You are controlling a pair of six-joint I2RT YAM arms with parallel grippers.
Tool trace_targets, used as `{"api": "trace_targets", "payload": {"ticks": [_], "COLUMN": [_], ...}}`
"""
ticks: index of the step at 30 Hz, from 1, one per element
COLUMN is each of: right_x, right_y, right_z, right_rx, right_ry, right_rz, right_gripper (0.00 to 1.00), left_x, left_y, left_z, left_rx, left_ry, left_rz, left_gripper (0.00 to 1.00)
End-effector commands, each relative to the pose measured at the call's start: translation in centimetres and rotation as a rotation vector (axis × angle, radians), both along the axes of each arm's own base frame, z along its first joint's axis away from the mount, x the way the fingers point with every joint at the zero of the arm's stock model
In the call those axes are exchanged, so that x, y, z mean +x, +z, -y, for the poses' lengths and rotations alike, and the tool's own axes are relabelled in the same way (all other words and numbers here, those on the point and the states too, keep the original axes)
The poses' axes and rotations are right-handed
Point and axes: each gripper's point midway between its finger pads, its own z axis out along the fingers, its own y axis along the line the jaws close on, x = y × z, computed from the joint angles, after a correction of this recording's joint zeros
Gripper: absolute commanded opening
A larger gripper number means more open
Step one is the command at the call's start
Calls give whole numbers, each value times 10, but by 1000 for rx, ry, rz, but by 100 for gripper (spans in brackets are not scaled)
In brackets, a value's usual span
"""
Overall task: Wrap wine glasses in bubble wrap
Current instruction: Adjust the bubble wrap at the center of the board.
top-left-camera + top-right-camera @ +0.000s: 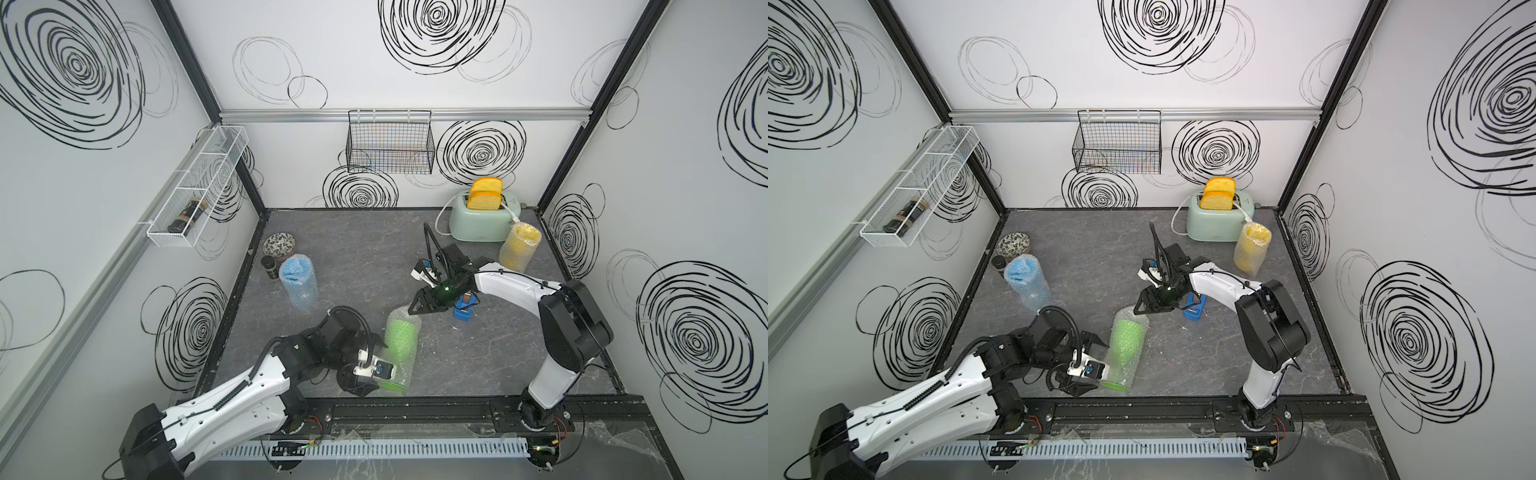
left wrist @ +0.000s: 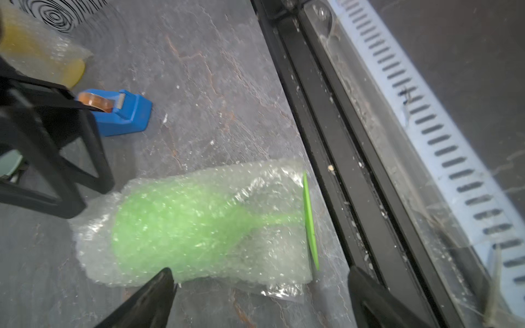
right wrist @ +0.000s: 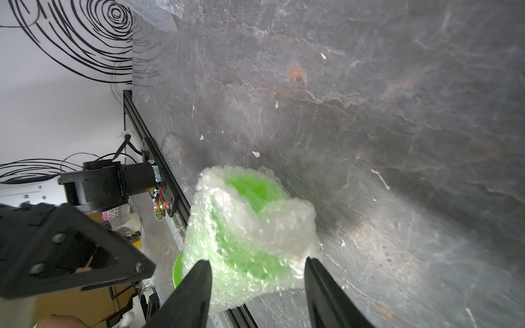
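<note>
**A:** Where is the green plastic goblet [image 1: 400, 353]?

**B:** It is at the front edge of the grey stone-look table [image 1: 353, 249], inside a sleeve of clear bubble wrap [image 2: 255, 181]. Its round foot is low by the black rail and the open mouth points to the back of the table. So I judge that the long axis is near horizontal, but I cannot exclude a small tilt.

**A:** And the jaws?

**B:** The left gripper [image 1: 380, 365] has its jaws spread wide. In the left wrist view the goblet lies just ahead of the two tips, not between them, and its stem runs across the gap. The right gripper [image 3: 257, 262] hangs over the mouth with the jaws partly apart. The mouth end of the bubble wrap shows between its tips, but I see no pinch. I cannot tell if they touch the film.

**A:** Which arm is nearer?

**B:** Both are close. The left gripper is beside the foot half, next to the stem. The right gripper comes from above, and the blue plastic tape dispenser [image 1: 463, 312] is just behind it.

**A:** What does this mean for a next move?

**B:** I think the left gripper would need to go forward to take the stem, and the right gripper only down. The goblet lies on its side, so a push from the side could roll it.
</note>
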Motion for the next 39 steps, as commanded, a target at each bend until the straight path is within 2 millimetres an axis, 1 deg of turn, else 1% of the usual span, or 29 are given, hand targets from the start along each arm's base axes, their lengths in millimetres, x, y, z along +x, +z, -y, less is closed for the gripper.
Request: {"api": "trace_targets", "payload": {"ticks": [1,3,5,6,8,11,14,15,18,20,24,28,32,34,36,39], "right_x": [6,17,26,28,25,16,9,6,-2,-11,-32,-51,-71,-81,-85,-85], "right_y": [7,9,4,2,-4,-10,-19,-21,-24,-23,-26,-26,-23,-16,-8,1], "right_z": [-1,1,5,5,3,-6,-10,-10,-11,-11,-13,-20,-30,-35,-37,-36], "right_rx": [49,67,55,51,63,78,74,77,88,99,89,109,159,195,213,190], "right_ry": [19,-1,-17,-21,-16,12,29,32,53,75,136,180,240,262,274,262], "right_rz": [-4,-12,-19,-31,-61,-82,-109,-118,-151,-167,-207,-249,-313,-344,-356,-343], "right_gripper": [53,45,37,35,34,36,36,35,27,26,25,24,24,24,25,26], "left_x": [5,7,8,8,5,6,11,12,18,25,33,43,47,51,54,63], "left_y": [-13,-17,-15,-15,-17,-24,-29,-31,-36,-37,-38,-30,-26,-25,-25,-22], "left_z": [3,7,13,15,18,19,20,20,18,15,13,15,18,18,17,16], "left_rx": [7,-2,-22,-28,-25,-15,-18,-17,-8,-2,3,-17,-29,-27,-23,-35], "left_ry": [-43,-30,-20,-11,-22,-23,-3,3,26,53,70,101,93,100,99,113], "left_rz": [129,149,151,145,146,166,183,186,219,243,283,312,339,364,397,455], "left_gripper": [97,96,94,93,92,91,87,87,84,82,80,75,69,67,66,64]}}
